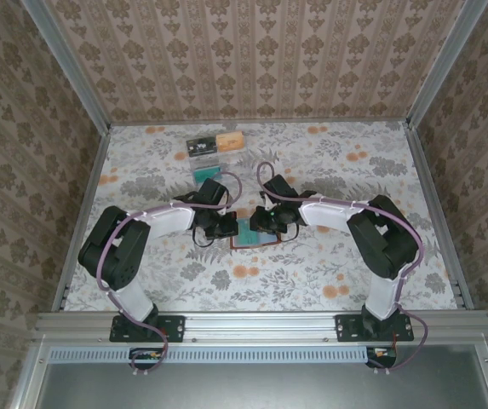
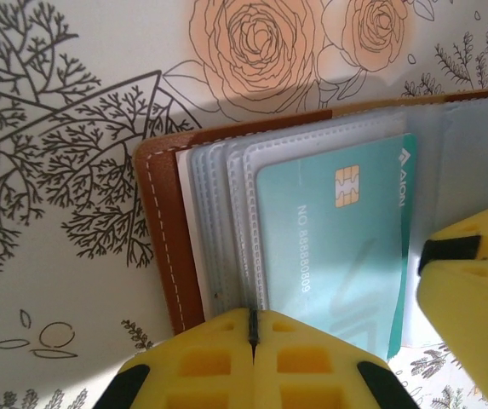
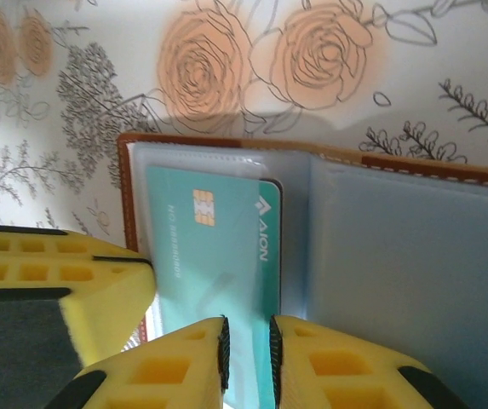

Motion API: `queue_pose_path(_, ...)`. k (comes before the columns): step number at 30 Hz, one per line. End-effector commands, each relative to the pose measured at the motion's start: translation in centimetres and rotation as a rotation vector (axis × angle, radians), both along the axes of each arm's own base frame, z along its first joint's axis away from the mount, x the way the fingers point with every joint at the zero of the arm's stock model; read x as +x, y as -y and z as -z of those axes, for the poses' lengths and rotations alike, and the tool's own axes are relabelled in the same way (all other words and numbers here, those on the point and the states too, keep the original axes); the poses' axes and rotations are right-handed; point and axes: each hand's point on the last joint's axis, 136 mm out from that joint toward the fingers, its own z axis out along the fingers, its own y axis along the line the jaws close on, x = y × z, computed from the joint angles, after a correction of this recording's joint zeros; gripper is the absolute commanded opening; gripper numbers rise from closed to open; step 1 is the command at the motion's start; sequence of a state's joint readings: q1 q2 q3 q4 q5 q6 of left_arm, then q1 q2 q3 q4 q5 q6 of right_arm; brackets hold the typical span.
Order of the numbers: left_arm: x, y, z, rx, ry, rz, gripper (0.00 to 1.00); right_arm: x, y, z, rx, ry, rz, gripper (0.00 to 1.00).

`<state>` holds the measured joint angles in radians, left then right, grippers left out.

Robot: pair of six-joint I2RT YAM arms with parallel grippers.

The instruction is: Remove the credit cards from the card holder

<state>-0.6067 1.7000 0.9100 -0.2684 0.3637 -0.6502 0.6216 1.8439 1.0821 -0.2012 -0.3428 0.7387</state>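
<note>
Card holder [image 2: 160, 239] lies open on the table [image 1: 337, 273], right beneath both wrists.

Left gripper [image 2: 252, 328]: fingers shut flush, with the near edge of the clear sleeves running in between them, so it pins the holder.

Right gripper [image 3: 248, 345]: part open over the near part of the teal card [image 3: 214, 256], not yet closed on it. The rest of the card runs ahead of those fingers in its sleeve, chip end farthest. The left finger sits just to its left.

Black card [image 1: 197, 146] and orange card [image 1: 229, 139] lie well beyond both grippers, apart from the holder.

Judgement:
- Step in hand is drawing the teal card out.
- Pull straight back along the card's length, flat, in line with the sleeve.
- The left pinch must be firm or the whole holder drags.
- If the right pinch includes sleeve film, nothing slides.
- The fingers are close together, so allow clearance.
</note>
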Motion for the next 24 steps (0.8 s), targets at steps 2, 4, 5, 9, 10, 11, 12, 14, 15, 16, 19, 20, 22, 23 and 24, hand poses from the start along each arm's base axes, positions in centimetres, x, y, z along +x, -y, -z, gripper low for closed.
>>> queue_pose_path(2, -0.6, -0.6, 1.1, 0.033, -0.039, -0.008, 0.00, -0.5, 0.1, 1.3, 0.010, -0.047, 0.009, 0.23)
queue_pose_path(4, -0.6, -0.6, 1.1, 0.034, -0.036, -0.008, 0.00, -0.5, 0.3, 1.4, 0.000, -0.050, 0.011, 0.23)
queue_pose_path(5, -0.7, -0.6, 1.1, 0.035, -0.038, -0.008, 0.00, -0.5, 0.3, 1.6, -0.007, -0.050, 0.010, 0.23)
queue_pose_path(9, -0.7, -0.6, 1.0, 0.034, -0.035, -0.008, 0.00, -0.6, 0.9, 1.7, -0.033, -0.050, 0.022, 0.23)
queue_pose_path(10, -0.7, -0.6, 1.0, 0.034, -0.035, -0.008, 0.00, -0.6, 0.9, 1.7, -0.034, -0.050, 0.024, 0.23)
queue_pose_path(11, -0.7, -0.6, 1.1, 0.035, -0.037, -0.008, 0.00, -0.6, 1.0, 1.8, -0.041, -0.054, 0.025, 0.23)
queue_pose_path(12, -0.7, -0.6, 1.1, 0.035, -0.037, -0.007, 0.00, -0.6, 1.0, 1.8, -0.043, -0.055, 0.026, 0.23)
queue_pose_path(14, -0.7, -0.6, 1.1, 0.033, -0.039, -0.007, 0.00, -0.6, 0.7, 1.8, -0.026, -0.058, 0.016, 0.23)
queue_pose_path(15, -0.7, -0.5, 1.1, 0.032, -0.039, -0.006, 0.00, -0.7, 0.5, 1.8, -0.015, -0.062, 0.012, 0.23)
queue_pose_path(16, -0.8, -0.5, 1.1, 0.033, -0.040, -0.005, 0.00, -0.6, 0.3, 1.7, -0.006, -0.062, 0.010, 0.22)
queue_pose_path(19, -0.9, -0.4, 1.1, 0.032, -0.040, -0.002, 0.00, -0.6, 0.1, 1.6, 0.011, -0.059, 0.008, 0.20)
queue_pose_path(20, -0.9, -0.4, 1.1, 0.030, -0.040, -0.001, 0.00, -0.6, 0.1, 1.5, 0.013, -0.060, 0.009, 0.20)
queue_pose_path(22, -0.9, -0.4, 1.1, 0.032, -0.042, -0.001, 0.00, -0.6, 0.0, 1.3, 0.019, -0.054, 0.007, 0.20)
queue_pose_path(23, -0.9, -0.4, 1.1, 0.033, -0.041, 0.000, 0.00, -0.6, 0.2, 1.4, 0.003, -0.057, 0.012, 0.20)
queue_pose_path(24, -1.0, -0.5, 1.2, 0.036, -0.043, -0.003, 0.00, -0.5, 0.7, 1.4, -0.024, -0.052, 0.022, 0.21)
